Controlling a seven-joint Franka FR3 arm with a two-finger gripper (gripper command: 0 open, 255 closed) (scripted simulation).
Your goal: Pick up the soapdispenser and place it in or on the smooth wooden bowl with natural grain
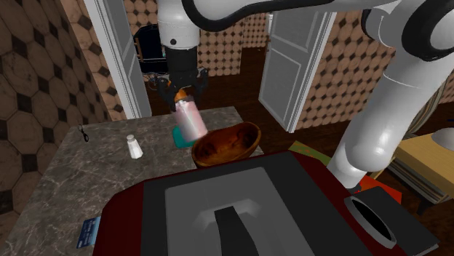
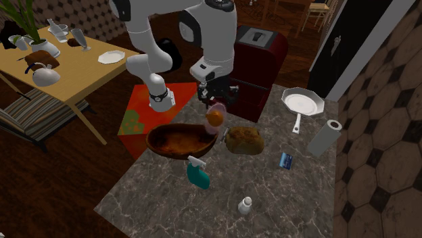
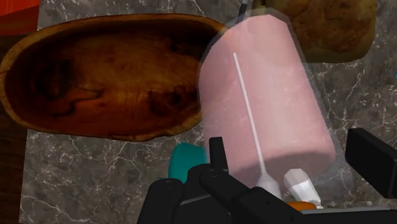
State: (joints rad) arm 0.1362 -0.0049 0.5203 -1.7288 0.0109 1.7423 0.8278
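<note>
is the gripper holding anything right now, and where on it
Yes: the gripper is shut on the pink soap dispenser, clasping it at its pump end, with the bottle's body hanging down, tilted, below the fingers.

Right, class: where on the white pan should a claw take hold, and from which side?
Grip the pan by its handle. The pan lies flat on the counter, and the narrow, straight handle juts out past the rim with free space on either side. It therefore looks best to come straight down from above and close across the handle's width.
</note>
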